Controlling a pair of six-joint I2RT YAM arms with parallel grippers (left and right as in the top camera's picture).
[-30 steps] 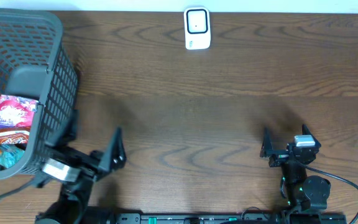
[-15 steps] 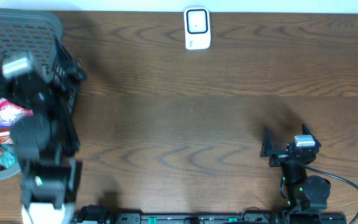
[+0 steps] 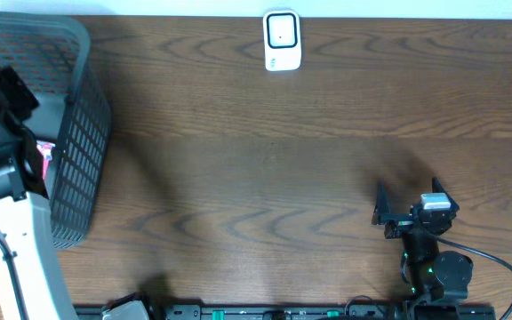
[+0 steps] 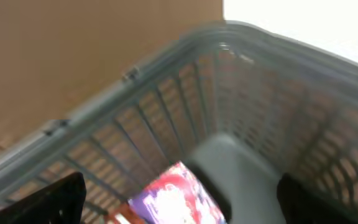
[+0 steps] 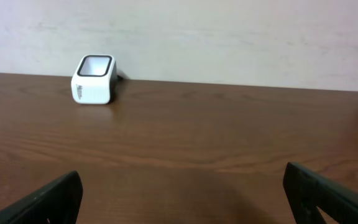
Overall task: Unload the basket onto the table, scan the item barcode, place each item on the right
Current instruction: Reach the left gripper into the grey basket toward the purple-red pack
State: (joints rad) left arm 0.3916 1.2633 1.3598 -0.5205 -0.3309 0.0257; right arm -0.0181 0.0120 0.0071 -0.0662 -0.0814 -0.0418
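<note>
While left fingers [image 4: 50,200] and right fingers [image 5: 45,198] are standing apart, empty, packet [image 4: 166,198] is lying in basket [image 4: 140,70], print illegible

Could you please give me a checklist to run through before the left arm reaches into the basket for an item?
1. Left pincer open: ok, jaws stand wide.
2. Left pincer over the basket: ok, its wrist view looks down past the rim.
3. Item lined up: ok, a purple and red packet shows between the fingers.
4. Barcode side of the packet known: cannot tell, the view is blurred.
5. Scanner reachable: ok, it stands alone at the far edge, with bare table in front of it.
6. Right pincer out of the way: ok, open and empty at the near right.
</note>
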